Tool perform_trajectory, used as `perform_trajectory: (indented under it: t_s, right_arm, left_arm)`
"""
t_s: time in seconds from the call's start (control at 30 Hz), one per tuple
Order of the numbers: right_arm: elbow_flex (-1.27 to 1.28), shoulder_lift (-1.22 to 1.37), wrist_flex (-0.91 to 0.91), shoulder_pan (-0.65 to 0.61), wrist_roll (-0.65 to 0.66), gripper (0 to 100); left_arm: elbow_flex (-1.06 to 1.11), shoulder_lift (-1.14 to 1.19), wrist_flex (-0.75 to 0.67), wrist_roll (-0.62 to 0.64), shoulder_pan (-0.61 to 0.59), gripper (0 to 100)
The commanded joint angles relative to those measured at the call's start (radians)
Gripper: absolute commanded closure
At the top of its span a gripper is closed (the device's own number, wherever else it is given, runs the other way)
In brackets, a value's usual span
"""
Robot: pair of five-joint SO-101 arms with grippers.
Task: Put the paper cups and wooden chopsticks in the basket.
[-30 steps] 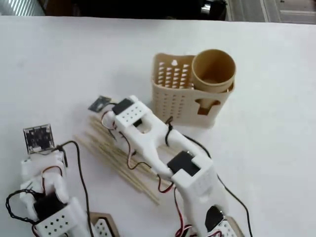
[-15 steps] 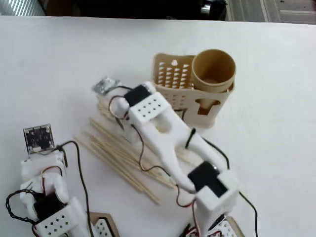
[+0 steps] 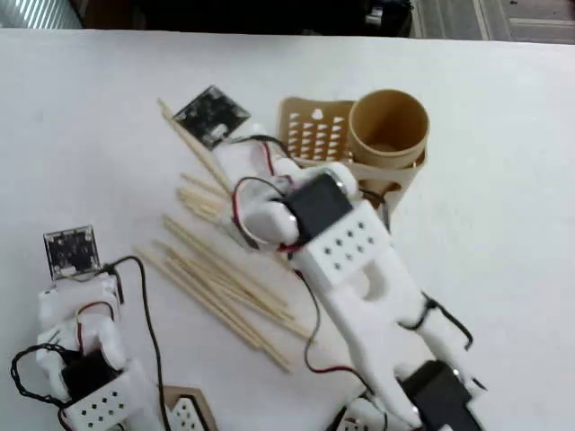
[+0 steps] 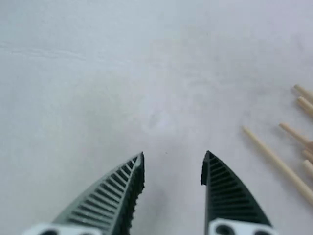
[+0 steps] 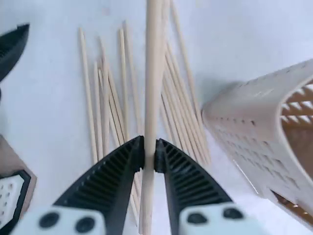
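Note:
My right gripper (image 5: 149, 149) is shut on a wooden chopstick (image 5: 154, 73) and holds it above the table. In the high view that chopstick (image 3: 189, 139) slants out to the left of the right arm (image 3: 305, 211), close to the basket (image 3: 314, 175). The cream perforated basket (image 5: 254, 137) has a paper cup (image 3: 388, 126) standing in its right part. Several chopsticks (image 3: 225, 278) lie in a loose pile on the table below the raised arm. My left gripper (image 4: 173, 159) is open and low over bare table, with chopstick ends (image 4: 279, 159) off to one side.
The left arm (image 3: 81, 359) sits at the near left corner of the white table (image 3: 485, 269). A brown piece (image 3: 184, 409) shows at the near edge between the arms. Bare table stretches to the far left and to the right of the basket.
The right arm has risen from the chopstick pile with one chopstick in its gripper and swung toward the far side, beside the basket. The left arm has not moved.

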Motion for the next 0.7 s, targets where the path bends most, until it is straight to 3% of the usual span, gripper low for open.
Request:
perform_trajectory:
  t_s: [0.0,0.27,0.67]
  right_arm:
    - [-0.049,-0.134,-0.076,0.044,-0.041,98.1]
    - [0.018,-0.325,-0.262,0.151,-0.055,98.1]
    - [0.603,-0.521,-1.059,0.275,-0.048,98.1]
  left_arm:
    - [-0.005,-0.013,-0.012,-0.006,0.016,80]
    - [-0.005,-0.013,-0.012,-0.006,0.016,80]
    - [-0.005,-0.013,-0.003,-0.006,0.016,80]
